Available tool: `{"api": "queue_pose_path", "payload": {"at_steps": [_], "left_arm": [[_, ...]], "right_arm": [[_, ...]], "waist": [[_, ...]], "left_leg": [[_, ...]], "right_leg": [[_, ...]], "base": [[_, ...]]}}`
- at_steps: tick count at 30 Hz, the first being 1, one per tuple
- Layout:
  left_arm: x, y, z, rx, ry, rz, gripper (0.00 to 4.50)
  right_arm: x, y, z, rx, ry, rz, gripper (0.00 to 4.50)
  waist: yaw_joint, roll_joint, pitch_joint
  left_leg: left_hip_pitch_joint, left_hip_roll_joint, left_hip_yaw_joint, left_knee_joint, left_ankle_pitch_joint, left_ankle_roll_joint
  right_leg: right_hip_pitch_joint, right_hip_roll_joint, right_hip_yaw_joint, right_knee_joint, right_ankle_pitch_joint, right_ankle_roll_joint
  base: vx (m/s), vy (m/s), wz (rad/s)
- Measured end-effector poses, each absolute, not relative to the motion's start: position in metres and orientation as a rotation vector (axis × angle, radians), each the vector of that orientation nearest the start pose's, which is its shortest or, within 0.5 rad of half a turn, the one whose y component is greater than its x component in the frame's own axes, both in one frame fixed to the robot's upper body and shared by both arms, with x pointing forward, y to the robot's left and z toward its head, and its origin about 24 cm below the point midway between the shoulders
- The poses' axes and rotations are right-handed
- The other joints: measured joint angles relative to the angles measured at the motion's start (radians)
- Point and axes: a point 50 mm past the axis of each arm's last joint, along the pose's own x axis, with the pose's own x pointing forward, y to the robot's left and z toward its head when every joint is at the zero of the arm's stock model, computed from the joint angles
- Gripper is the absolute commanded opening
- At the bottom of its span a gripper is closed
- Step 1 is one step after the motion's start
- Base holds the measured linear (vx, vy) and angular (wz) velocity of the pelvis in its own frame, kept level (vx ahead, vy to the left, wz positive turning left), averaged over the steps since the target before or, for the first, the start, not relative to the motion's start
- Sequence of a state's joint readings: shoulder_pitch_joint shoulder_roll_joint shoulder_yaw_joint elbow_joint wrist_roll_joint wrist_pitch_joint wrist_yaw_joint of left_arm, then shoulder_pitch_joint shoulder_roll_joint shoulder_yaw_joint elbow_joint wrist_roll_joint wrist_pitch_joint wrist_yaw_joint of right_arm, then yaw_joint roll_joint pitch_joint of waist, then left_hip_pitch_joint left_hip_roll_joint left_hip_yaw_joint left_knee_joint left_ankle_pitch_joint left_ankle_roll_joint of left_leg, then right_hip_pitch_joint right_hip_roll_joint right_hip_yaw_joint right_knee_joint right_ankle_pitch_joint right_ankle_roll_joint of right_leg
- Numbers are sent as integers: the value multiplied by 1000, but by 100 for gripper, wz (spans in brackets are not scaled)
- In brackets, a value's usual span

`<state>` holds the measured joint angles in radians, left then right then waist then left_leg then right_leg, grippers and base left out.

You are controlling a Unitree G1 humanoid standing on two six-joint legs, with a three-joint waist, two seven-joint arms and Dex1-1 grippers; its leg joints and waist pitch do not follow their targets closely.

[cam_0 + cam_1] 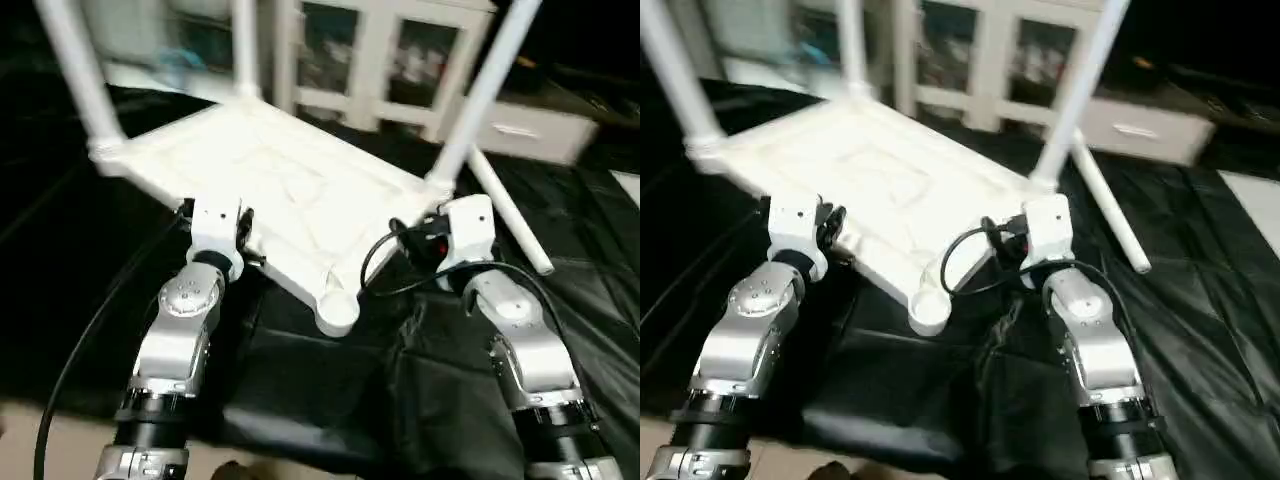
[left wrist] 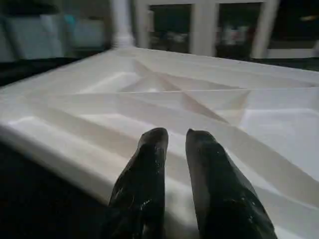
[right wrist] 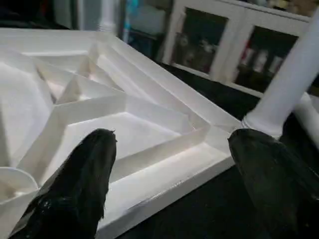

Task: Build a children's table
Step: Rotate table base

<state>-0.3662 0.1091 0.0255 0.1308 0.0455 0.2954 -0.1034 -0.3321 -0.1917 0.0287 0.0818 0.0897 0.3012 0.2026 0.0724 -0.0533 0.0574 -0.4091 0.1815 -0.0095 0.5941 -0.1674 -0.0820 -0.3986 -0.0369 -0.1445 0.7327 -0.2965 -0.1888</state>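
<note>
The children's table is seen lying upside down on a black sheet, its ribbed, X-braced underside turned upward. Three white legs are seen standing up from its corners: one at the far left corner, one at the far corner, and one at the right corner. The near corner socket is seen as an open round ring with nothing in it. A fourth leg is seen lying loose on the black sheet, just beside the right corner and well out to the right of the top.

The left tool is held low over the near left edge of the top, its two black fingers set narrowly apart with a thin gap between them; nothing is gripped. The right tool is held over the near right edge, close to the foot of the right-corner leg, with its fingers spread wide and nothing between them.

A white cabinet with glass doors is seen behind the table, and a low white drawer unit beside it to the right.
</note>
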Motion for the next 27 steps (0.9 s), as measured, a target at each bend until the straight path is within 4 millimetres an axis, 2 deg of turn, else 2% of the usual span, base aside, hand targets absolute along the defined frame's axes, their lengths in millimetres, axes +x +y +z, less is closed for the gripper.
{"api": "queue_pose_path", "payload": {"at_steps": [1,2,3,4,5,6,7,8,9,10,11,12,13,14,15,16,17,18,19,20,21,22,23,24,25,26,27], "left_arm": [[321,149,85,153,74,-123,90],[320,147,83,152,72,-125,90],[319,146,82,148,72,-123,90],[319,143,82,151,68,-128,90],[319,141,83,156,65,-129,90],[319,141,83,159,64,-127,90],[319,142,81,160,71,-120,90],[318,146,77,170,85,-101,90],[318,150,79,178,80,-85,90],[320,154,81,180,72,-64,90],[321,158,85,183,60,-36,90],[321,161,85,186,59,-25,90],[320,162,84,191,65,-16,90],[320,161,81,190,76,-17,90],[320,158,80,186,79,-21,90],[320,151,79,191,80,-44,90],[320,150,79,196,79,-50,90],[320,152,80,203,76,-42,90],[320,156,82,209,70,-23,90],[320,159,82,210,72,-10,90],[319,163,79,204,87,4,90],[319,166,78,204,92,15,90],[319,168,79,203,92,20,90],[319,174,80,204,91,38,90],[320,176,82,198,86,45,90],[320,176,81,185,88,41,90],[320,173,80,168,90,26,90]], "right_arm": [[313,-150,86,-115,74,274,396],[313,-155,84,-125,86,264,396],[312,-157,82,-126,94,257,396],[312,-160,81,-125,95,247,396],[312,-162,82,-124,94,239,396],[312,-163,81,-119,97,236,396],[312,-162,80,-117,102,237,396],[313,-159,79,-115,105,247,396],[313,-155,80,-115,103,261,396],[313,-154,79,-116,104,268,396],[313,-153,79,-121,104,276,396],[314,-151,80,-124,102,283,396],[315,-149,81,-125,101,293,396],[315,-148,79,-126,108,296,396],[315,-152,78,-133,114,289,396],[316,-155,77,-137,121,276,396],[316,-156,77,-138,124,272,396],[317,-153,77,-131,119,272,396],[319,-150,81,-94,102,255,396],[320,-148,81,-58,103,237,396],[320,-145,77,-41,123,235,396],[320,-143,74,-33,137,237,396],[320,-142,73,-33,141,240,396],[319,-140,73,-35,144,248,396],[318,-141,71,-36,148,246,396],[315,-143,66,-35,166,240,396],[314,-144,64,-31,172,237,396]], "waist": [[5,-2,0],[28,-15,4],[37,-24,4],[38,-30,-1],[35,-29,-3],[34,-25,-3],[35,-17,-3],[14,3,-10],[5,2,-12],[3,1,-17],[2,-10,-24],[-2,-21,-27],[-2,-35,-27],[1,-35,-25],[10,-37,-23],[25,-40,-21],[28,-41,-21],[32,-46,-22],[42,-38,-24],[55,-27,-20],[63,-25,-19],[64,-23,-21],[65,-27,-23],[66,-48,-23],[70,-54,-21],[73,-57,-19],[74,-57,-18]], "left_leg": [[2,4,16,-4,-7,5],[-15,18,89,174,-63,80],[-8,0,128,253,-90,115],[27,-42,155,248,-125,147],[54,-61,163,205,-182,155],[65,-65,153,164,-212,123],[59,-48,131,153,-198,110],[54,-28,85,132,-170,58],[46,-28,63,128,-160,50],[35,-28,35,127,-152,40],[16,-29,5,125,-142,31],[3,-38,-21,122,-134,21],[-3,-41,-50,110,-120,28],[-17,-40,-69,100,-105,95],[-33,-31,-48,128,-91,197],[-55,-26,32,223,-93,221],[-52,-32,93,267,-101,212],[-13,-45,141,240,-119,190],[31,-67,163,174,-174,166],[52,-62,155,138,-193,114],[61,-39,155,114,-171,80],[62,-21,156,104,-154,68],[59,-18,164,104,-147,63],[55,-29,176,110,-137,48],[49,-32,173,112,-135,48],[53,-31,162,92,-124,43],[58,-28,162,72,-108,33]], "right_leg": [[0,4,-1,-3,2,5],[2,9,-3,-14,15,52],[7,13,-3,-21,18,59],[2,29,-8,-36,30,56],[-1,55,-9,-56,46,49],[1,80,-18,-83,65,41],[11,84,-44,-113,79,39],[-6,73,-62,-43,39,113],[-35,49,-28,68,12,126],[-52,28,18,123,1,122],[-56,-9,74,104,-5,113],[-47,-41,104,50,-12,93],[-31,-53,95,25,-28,136],[-17,-52,66,11,-25,132],[-10,-52,33,-6,-17,122],[3,-50,-2,-26,-8,113],[17,-49,-32,-42,-4,108],[23,-35,-38,-55,3,109],[26,-1,-45,-70,13,106],[34,20,-58,-94,22,104],[47,34,-68,-122,38,108],[30,30,-39,-86,35,151],[9,17,1,-43,29,166],[-19,-30,83,-30,19,185],[-35,-51,95,-12,30,202],[-36,-45,97,-17,33,198],[-36,-39,97,-25,39,190]], "base": [[-91,-282,22],[-91,-282,22],[-54,-236,0],[-1,-234,11],[-1,-234,11],[-63,-262,33],[-29,-272,34],[-29,-272,34],[-6,-229,43],[-46,-229,53],[-46,-229,53],[-57,-298,55],[-62,-354,54],[-62,-354,54],[-81,-379,70],[-81,-365,68],[-81,-365,68],[-72,-329,47],[-60,-291,29],[-60,-291,29],[-53,-282,9],[-35,-262,17],[-35,-262,17],[-55,-145,21],[-123,-69,8],[-123,-69,8],[-120,-143,6]]}}
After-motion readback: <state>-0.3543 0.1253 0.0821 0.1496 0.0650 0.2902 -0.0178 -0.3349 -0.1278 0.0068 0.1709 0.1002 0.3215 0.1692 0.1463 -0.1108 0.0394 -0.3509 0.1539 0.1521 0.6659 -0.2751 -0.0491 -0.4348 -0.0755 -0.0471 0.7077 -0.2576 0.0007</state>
